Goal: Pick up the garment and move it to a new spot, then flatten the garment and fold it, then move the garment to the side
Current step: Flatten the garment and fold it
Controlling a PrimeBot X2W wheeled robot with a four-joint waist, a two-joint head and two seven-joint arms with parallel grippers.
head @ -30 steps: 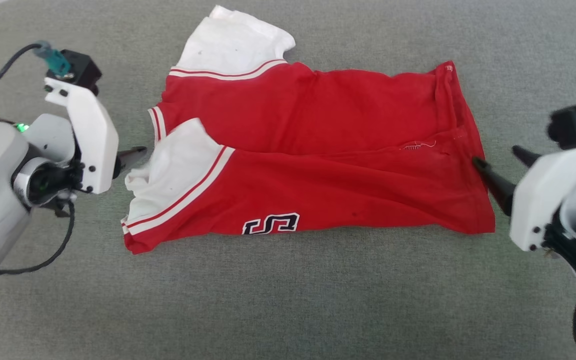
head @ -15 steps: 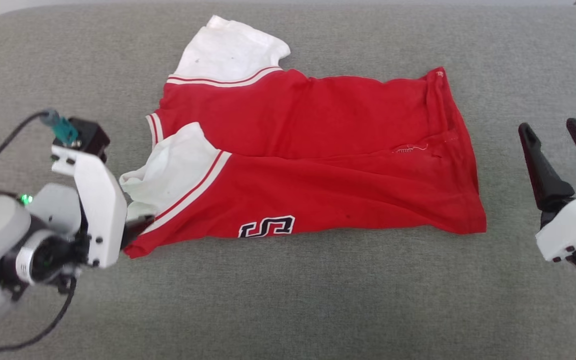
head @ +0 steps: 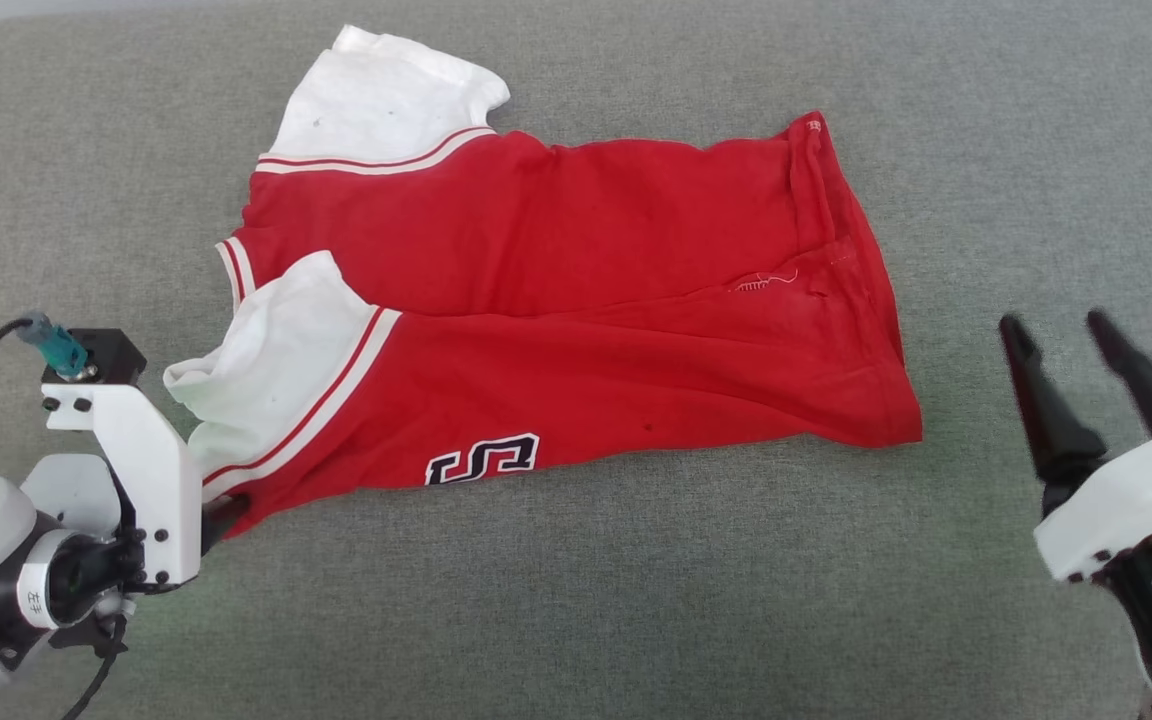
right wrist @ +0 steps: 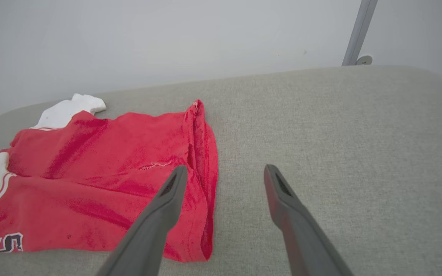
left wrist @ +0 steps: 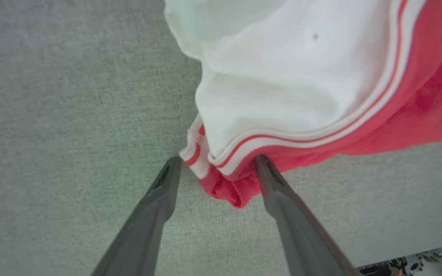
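Observation:
The garment (head: 576,300), a red jersey with white sleeves and striped trim, lies folded lengthwise on the grey padded surface (head: 576,600), sleeves to the left and hem to the right. Dark lettering (head: 481,460) shows at its near edge. My left gripper (head: 226,512) sits low at the garment's near-left corner. In the left wrist view it (left wrist: 218,160) is open, and the red corner with striped trim (left wrist: 225,188) lies between the two fingers, ungripped. My right gripper (head: 1058,335) hangs open to the right of the hem, apart from the cloth. In the right wrist view it (right wrist: 225,168) holds nothing, and the garment (right wrist: 102,180) lies to the left.
The grey surface stretches wide on the near side and to the right of the garment. A pale wall and a metal post (right wrist: 359,32) stand behind the far edge. In the left wrist view the surface's edge (left wrist: 416,253) runs at the lower right.
The head camera has shifted. My left gripper has come from beside the white sleeve to the garment's near-left corner. My right gripper has drawn back from the hem to the right, still open.

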